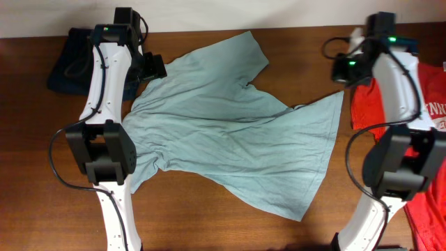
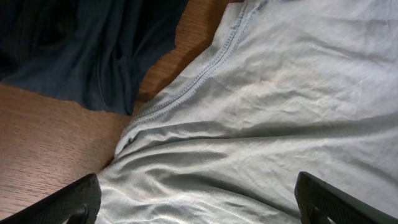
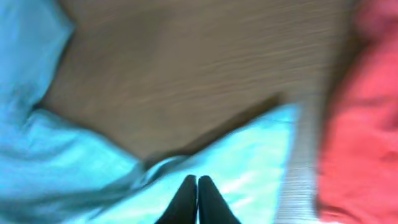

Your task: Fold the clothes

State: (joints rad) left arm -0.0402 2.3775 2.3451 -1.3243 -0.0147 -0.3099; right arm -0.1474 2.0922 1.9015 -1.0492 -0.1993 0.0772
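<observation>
Left gripper (image 2: 199, 210): I am holding it spread wide, its jaws showing at the two lower corners of the wrist view. It is hovering over the collar end of the grey-teal T-shirt (image 1: 230, 132), well above wrinkled cloth and a stitched seam; it is not touching the fabric.

Right gripper (image 3: 198, 200): I am holding its jaws pressed together, tips side by side over a pale corner of the same shirt. This view is blurred, so I cannot tell whether any cloth is caught between them.

The grey-teal T-shirt is lying spread but crooked across the middle of the wooden table (image 1: 209, 226), between my two arms. One sleeve is pointing toward the far edge, and the hem is slanting toward the near right.

A dark navy garment (image 2: 81, 43) is lying bunched at the far left, just beside the shirt's collar, with a sliver of bare wood between them. The red T-shirt (image 1: 362, 111) is lying along the right edge beneath my right arm. White lettering is showing on it, and a band of bare wood is separating it from the pale shirt.

The table is showing brown grain, and a pale strip (image 1: 209, 12) is running beyond its far edge.
</observation>
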